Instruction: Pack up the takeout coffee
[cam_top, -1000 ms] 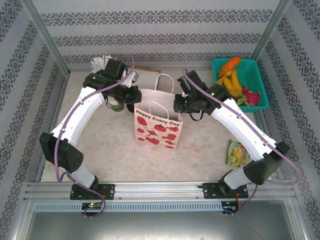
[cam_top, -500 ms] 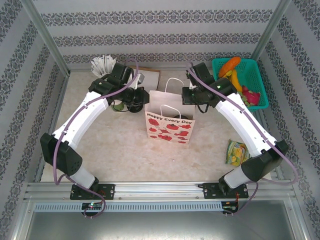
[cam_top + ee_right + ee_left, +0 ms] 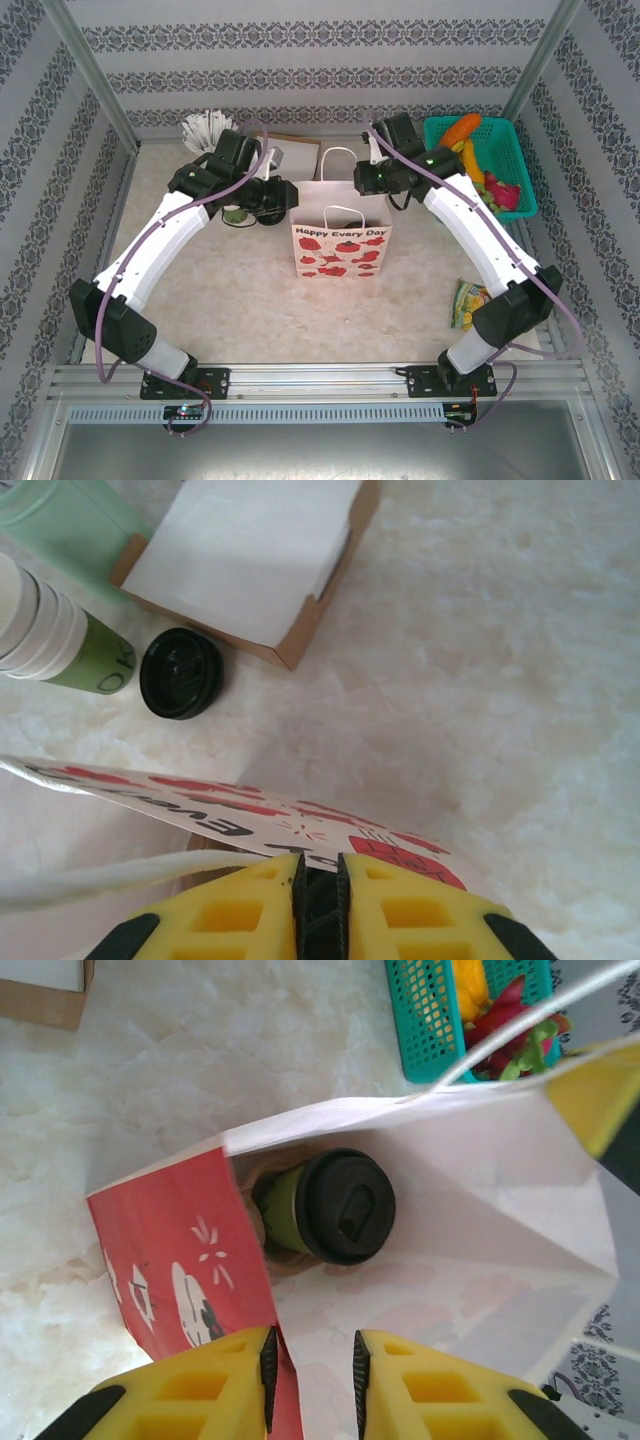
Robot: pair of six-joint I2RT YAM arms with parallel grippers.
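Coffee cup: lid on, inside paper bag, mid-table | left gripper: fingers slightly spread, astride bag's left rim | right gripper: slightly open above bag

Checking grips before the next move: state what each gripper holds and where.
Right gripper holds nothing, jaws slightly apart above the paper bag. Left gripper straddles the bag's wall, jaws apart, gripping nothing.

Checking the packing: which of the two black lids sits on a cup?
The lid inside the paper bag, capping the pale-green takeout coffee. The other lid lies loose on the table beside stacked cups.
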